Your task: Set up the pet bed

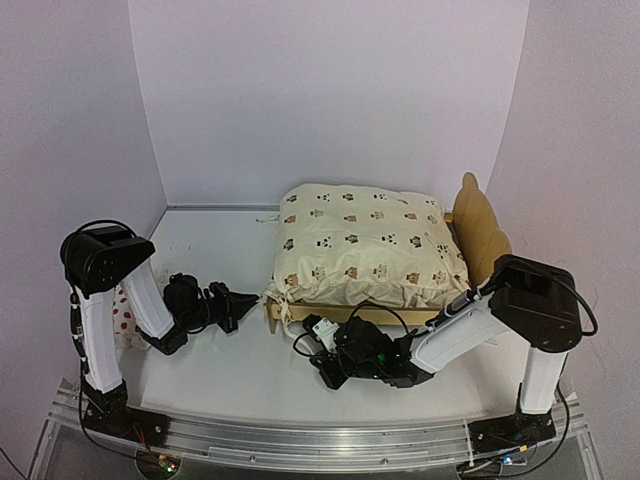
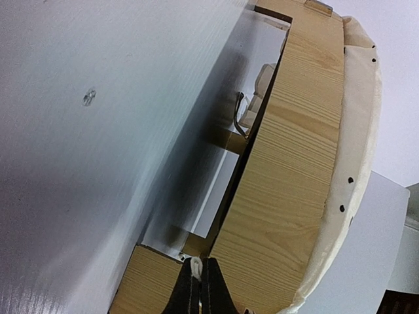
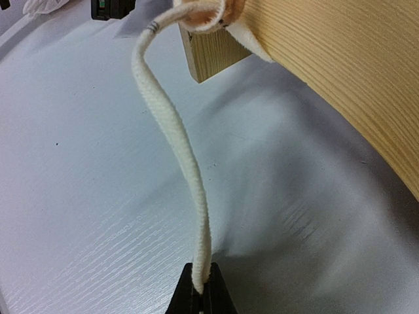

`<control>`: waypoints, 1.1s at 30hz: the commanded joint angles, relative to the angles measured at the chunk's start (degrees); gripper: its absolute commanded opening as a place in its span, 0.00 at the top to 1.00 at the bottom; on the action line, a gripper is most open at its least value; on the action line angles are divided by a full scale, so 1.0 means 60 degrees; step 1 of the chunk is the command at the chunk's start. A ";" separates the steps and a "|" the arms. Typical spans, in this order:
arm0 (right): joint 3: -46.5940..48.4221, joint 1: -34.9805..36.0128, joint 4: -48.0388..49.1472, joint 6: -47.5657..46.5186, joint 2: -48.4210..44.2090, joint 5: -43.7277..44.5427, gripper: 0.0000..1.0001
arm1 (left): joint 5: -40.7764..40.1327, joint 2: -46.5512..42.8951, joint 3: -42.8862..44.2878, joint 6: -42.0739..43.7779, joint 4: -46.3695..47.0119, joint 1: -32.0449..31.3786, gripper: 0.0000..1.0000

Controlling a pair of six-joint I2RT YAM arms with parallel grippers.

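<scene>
Right gripper [image 3: 201, 288] pinches a cord [image 3: 188, 163], fingers pressed on it; its long axis runs straight ahead to a knot at the near corner of the bed [image 3: 340, 78]. Left gripper [image 2: 200, 284], at the bed's left end, nips a second cord [image 2: 195, 265].

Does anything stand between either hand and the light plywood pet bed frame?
Nothing visible. The left hand and right hand each pinch a cream cord right beside the light plywood bed frame; only bare white table lies between.
</scene>
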 commanded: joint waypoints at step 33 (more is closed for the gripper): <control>-0.0595 0.0010 -0.1975 0.0245 -0.0370 0.0443 1.00 | -0.3984 -0.5994 0.5180 0.8989 -1.2096 0.2005 1.00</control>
